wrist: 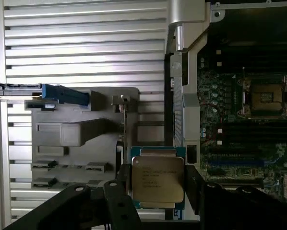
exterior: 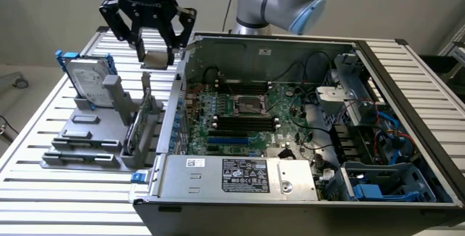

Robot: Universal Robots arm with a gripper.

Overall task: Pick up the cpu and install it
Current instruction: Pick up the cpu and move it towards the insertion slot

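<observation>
Slatted metal bench [exterior: 43, 192] with an open PC case [exterior: 262, 48] on it. In the exterior view the claw [exterior: 154, 57] hung in the air above the grey parts holder [exterior: 80, 149], just off the case's corner, clamped on the cpu [exterior: 155, 60]. Wrist view: cpu [wrist: 157, 180] pinched between both fingers [wrist: 120, 191], shiny top facing the camera, motherboard socket [wrist: 266, 97] well apart from it.

You'll see a grey holder tray [exterior: 84, 138] on the slatted table [exterior: 43, 192], with a blue-framed hard drive [exterior: 87, 80] upright in it. Just beside it, to the exterior view's right, is the open computer case [exterior: 269, 56], its power supply [exterior: 240, 176] along the near edge.
</observation>
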